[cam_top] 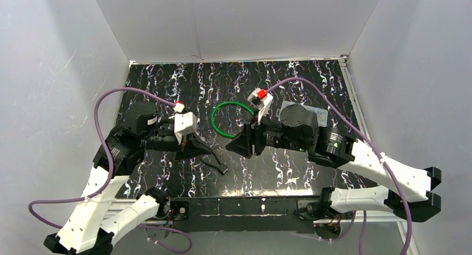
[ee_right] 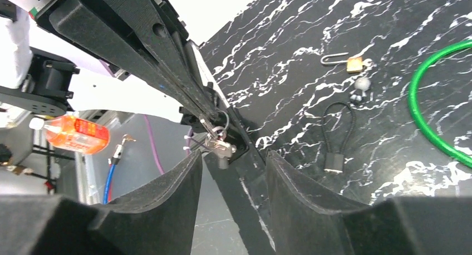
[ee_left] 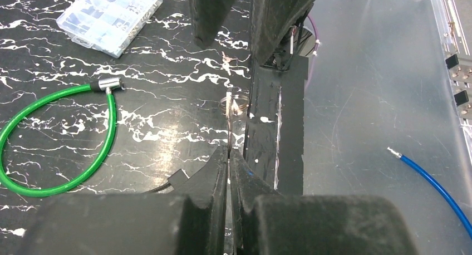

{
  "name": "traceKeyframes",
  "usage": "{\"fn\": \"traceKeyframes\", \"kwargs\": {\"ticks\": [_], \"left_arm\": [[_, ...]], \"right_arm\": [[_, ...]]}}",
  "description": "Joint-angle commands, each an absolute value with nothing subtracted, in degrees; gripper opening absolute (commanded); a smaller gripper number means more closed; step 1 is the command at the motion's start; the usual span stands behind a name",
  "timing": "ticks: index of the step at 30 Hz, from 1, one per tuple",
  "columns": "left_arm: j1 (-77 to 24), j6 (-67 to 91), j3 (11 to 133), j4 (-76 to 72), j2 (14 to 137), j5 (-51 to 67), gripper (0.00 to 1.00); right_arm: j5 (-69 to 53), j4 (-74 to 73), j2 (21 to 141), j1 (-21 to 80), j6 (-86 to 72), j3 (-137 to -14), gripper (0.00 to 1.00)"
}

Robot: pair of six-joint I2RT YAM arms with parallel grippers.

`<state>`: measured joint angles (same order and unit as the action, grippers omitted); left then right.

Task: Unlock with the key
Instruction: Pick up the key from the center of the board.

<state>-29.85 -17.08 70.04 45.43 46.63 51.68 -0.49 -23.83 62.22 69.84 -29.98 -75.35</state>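
**Left tool pinches the key, right tool is wide open**

The left tool is squeezed tight. Its two black fingers press flat on a thin metal key. The key sticks out past the fingertips. A small key ring hangs from the key.

The right tool faces the left tool. Its fingers are spread far apart and hold nothing. In the right wrist view the key and its ring show in the gap between them. I cannot tell if they touch the key.

The green cable loop lies flat on the black table with white streaks. It has a metal end piece. The key is held near the green cable loop, on the side closer to the arm bases.

A black cable lock lies on the table near the green cable loop, on the same side as the key. A small brass padlock with its silver hoop lies a bit farther from the loop. A little grey ball sits just beside the padlock.

A clear plastic box with many small parts sits on the far side of the loop from the left tool.

Well away from the loop, off the table, are a blue cable and an orange bottle. The bottle's label is too blurry to read. No words on the locks or the key can be read.
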Motion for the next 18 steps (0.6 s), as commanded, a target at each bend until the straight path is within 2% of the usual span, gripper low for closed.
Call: {"fn": "traceKeyframes", "kwargs": {"ticks": [1,8,18], "left_arm": [[-29.97,-20.92,72.64,50.42,47.41,52.99,0.0],[-29.98,-21.8,73.28,51.89,47.85,53.34,0.0],[-29.97,-22.88,74.29,53.58,48.16,53.82,0.0]], "right_arm": [[4.14,-25.37,59.35,70.07,-23.32,-79.75,0.56],[-2.06,-23.13,63.26,70.06,-15.01,-84.18,0.65],[-13.27,-21.08,68.29,70.2,-14.03,-83.63,0.69]]}}
